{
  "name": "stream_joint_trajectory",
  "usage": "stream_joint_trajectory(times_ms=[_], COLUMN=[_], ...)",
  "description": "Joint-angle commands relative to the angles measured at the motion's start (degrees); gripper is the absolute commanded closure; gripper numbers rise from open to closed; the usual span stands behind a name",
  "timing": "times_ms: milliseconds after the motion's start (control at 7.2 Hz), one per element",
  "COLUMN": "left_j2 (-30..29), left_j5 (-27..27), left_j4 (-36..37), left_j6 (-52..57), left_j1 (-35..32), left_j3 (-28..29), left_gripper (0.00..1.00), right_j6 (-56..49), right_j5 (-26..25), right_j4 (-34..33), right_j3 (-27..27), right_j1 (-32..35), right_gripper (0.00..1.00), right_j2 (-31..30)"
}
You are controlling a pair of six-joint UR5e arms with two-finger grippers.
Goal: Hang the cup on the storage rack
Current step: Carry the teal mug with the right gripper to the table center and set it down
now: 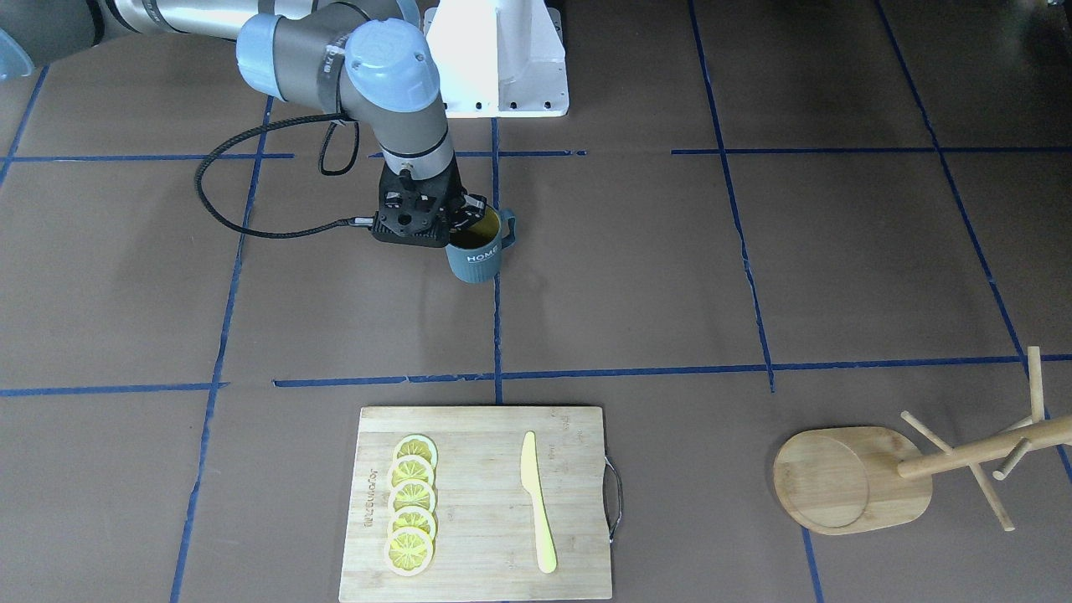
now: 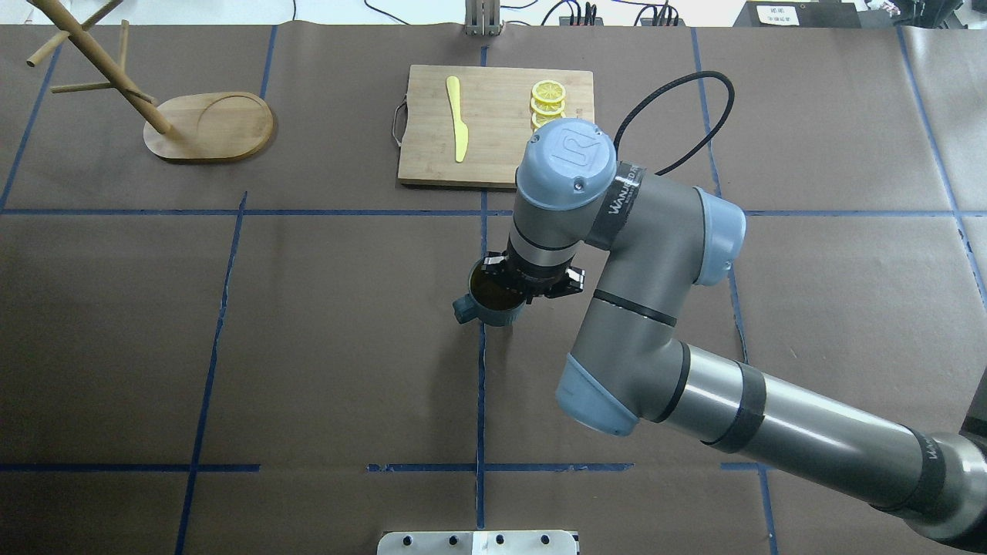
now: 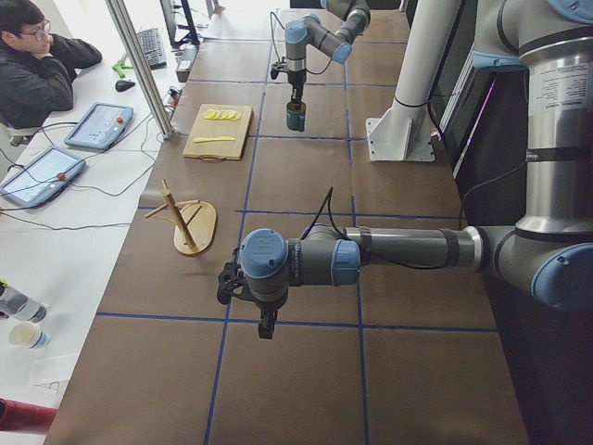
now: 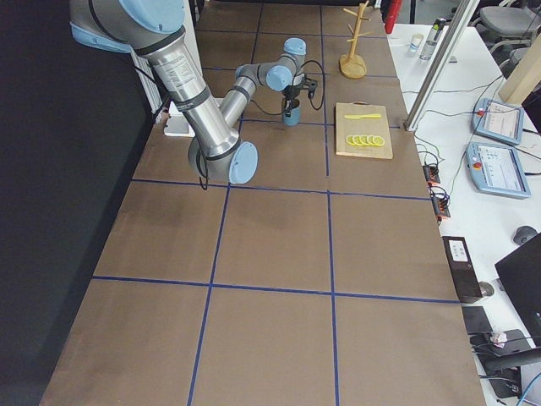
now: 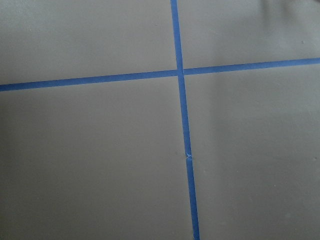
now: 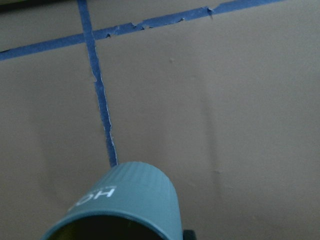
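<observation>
The cup [image 1: 476, 251] is dark teal with a yellow inside and white "HOME" lettering, near the table's middle. Its handle points away from the gripper. My right gripper [image 1: 466, 221] comes down from above and is shut on the cup's rim, one finger inside and one outside. The cup also shows in the overhead view [image 2: 492, 299] and the right wrist view [image 6: 125, 205]. I cannot tell if its bottom touches the table. The storage rack [image 1: 850, 481] stands far off at the table's far left corner [image 2: 208, 127]. My left gripper [image 3: 265, 323] shows only in the exterior left view, empty, and I cannot tell if it is open or shut.
A bamboo cutting board [image 1: 481, 578] with several lemon slices [image 1: 410, 511] and a yellow knife [image 1: 536, 502] lies at the table's far side, beyond the cup. Blue tape lines cross the brown table cover. A person sits beyond the table's far edge [image 3: 37, 65].
</observation>
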Motion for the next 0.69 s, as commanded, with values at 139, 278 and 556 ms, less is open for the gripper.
stream_joint_trajectory(times_ms=[139, 278, 556], left_j2=[0.0, 0.0, 0.0], left_j5=[0.0, 0.0, 0.0], left_j4=[0.0, 0.0, 0.0], left_j6=[0.0, 0.0, 0.0], left_j1=[0.4, 0.4, 0.4], left_j3=[0.1, 0.1, 0.1], left_gripper=[0.0, 0.0, 0.0], right_j6=[2.3, 2.3, 2.4], right_j5=[-0.3, -0.3, -0.4], right_j4=[0.4, 0.4, 0.4], right_j3=[-6.0, -6.3, -6.8], right_j1=[-1.6, -1.6, -2.0], right_gripper=[1.0, 0.99, 0.01], right_j2=[4.0, 4.0, 3.8])
